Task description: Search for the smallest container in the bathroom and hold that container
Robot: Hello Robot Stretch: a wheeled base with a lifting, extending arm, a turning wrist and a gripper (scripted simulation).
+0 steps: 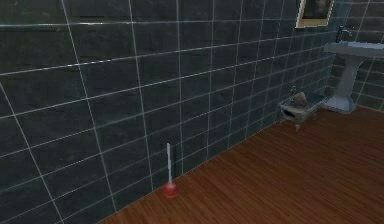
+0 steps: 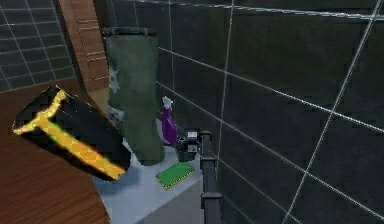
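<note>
In the arm side view the dark arm bar point(image 2: 210, 185) rises from the bottom edge over a pale grey surface point(image 2: 145, 205). The gripper point(image 2: 190, 148) sits at its far end, next to a purple spray bottle point(image 2: 170, 124) standing on that surface. I cannot tell whether the gripper holds anything. A flat green thing point(image 2: 175, 175) lies on the surface just left of the arm. Left of the bottle stands a tall dark green cylinder point(image 2: 133, 90).
A black box with yellow edges point(image 2: 70, 135) lies tilted at the arm side view's left, before a wooden panel point(image 2: 85, 40). The forward view has a dark tiled wall point(image 1: 110, 90), a red plunger point(image 1: 171, 183) on wooden floor, a small grey object point(image 1: 295, 108) and a white pedestal sink point(image 1: 355, 65).
</note>
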